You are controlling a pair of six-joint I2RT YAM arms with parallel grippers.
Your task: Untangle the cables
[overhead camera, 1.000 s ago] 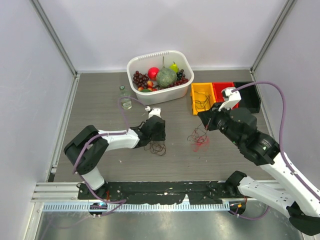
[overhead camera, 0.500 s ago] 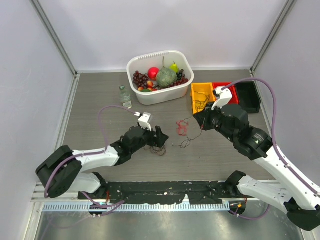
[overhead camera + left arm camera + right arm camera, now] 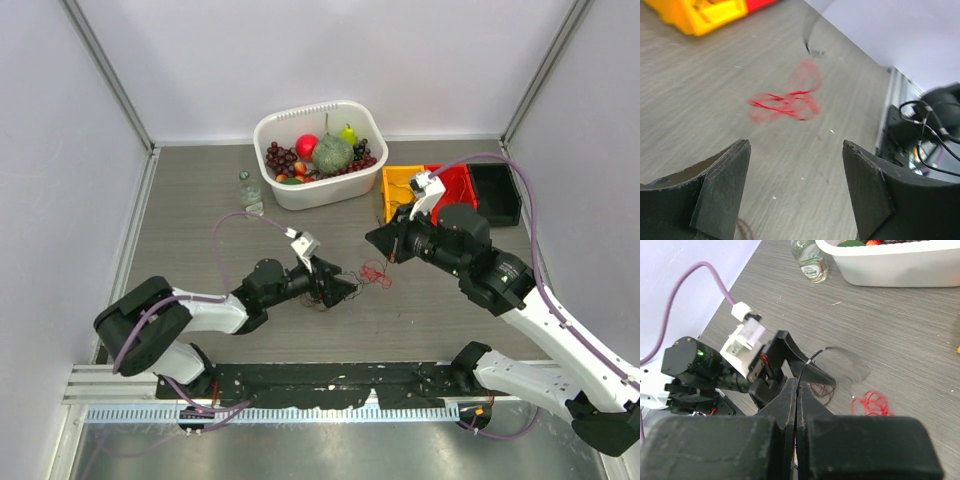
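Top external view, going left to right: the left end effector sits low over the surface mid-scene, fingers spread apart with nothing between them. A small clump of dark cables lies on the surface just beside it. Right of that are the red cables, a loose tangle lying flat. Further right, the right end effector hovers with its fingers pressed together on a thin black strand that arcs away. The strand might run down to the red tangle, but it's too blurry to say.
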